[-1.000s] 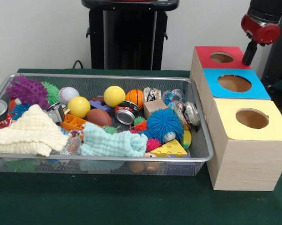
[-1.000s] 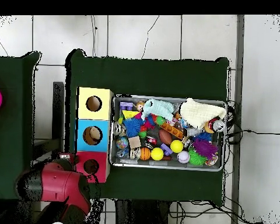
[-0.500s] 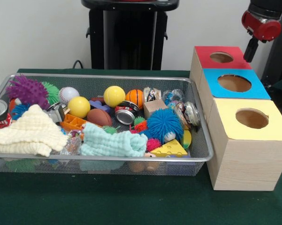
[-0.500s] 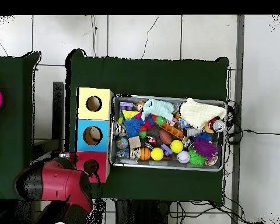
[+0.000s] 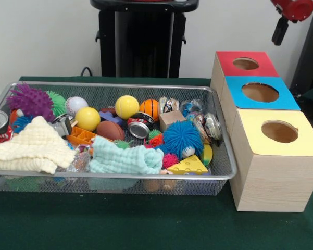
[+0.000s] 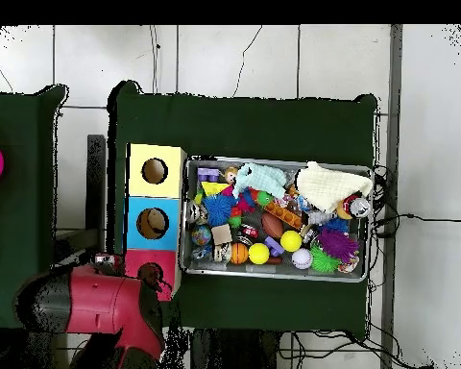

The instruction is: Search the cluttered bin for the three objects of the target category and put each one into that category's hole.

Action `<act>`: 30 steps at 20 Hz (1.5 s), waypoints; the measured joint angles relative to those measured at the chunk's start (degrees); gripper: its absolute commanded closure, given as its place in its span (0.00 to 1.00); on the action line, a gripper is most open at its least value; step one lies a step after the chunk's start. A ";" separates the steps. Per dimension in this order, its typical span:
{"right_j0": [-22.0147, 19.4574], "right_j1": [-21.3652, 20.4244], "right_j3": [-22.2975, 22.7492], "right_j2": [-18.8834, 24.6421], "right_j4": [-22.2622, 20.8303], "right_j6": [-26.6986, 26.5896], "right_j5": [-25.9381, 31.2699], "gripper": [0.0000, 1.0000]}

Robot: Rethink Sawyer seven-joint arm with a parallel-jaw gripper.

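You can't tell whether the pincer is open or closed. The red box sits just below it, the bin well aside. A blind reach risks snagging cloth.

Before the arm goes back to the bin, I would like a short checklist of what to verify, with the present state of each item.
1. Tool is clear of the boxes: ok, it hangs high above the red box.
2. Tool open or shut: cannot tell.
3. Tool empty: ok.
4. Three holes unobstructed: ok in the front view, red, blue box and yellow box.
5. Bin reachable from above: ok, nothing covers it.
6. Balls exposed: ok, yellow ball lies on top.
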 measured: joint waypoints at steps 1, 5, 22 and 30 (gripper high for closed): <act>-0.34 -0.48 0.01 0.04 -0.28 0.00 0.09 1.00; -2.56 -2.43 0.07 0.66 -2.12 0.00 -0.38 1.00; -23.82 -5.17 5.75 11.68 -17.64 -3.80 -14.07 1.00; -32.77 -4.72 8.56 16.00 -28.44 -5.64 -18.84 1.00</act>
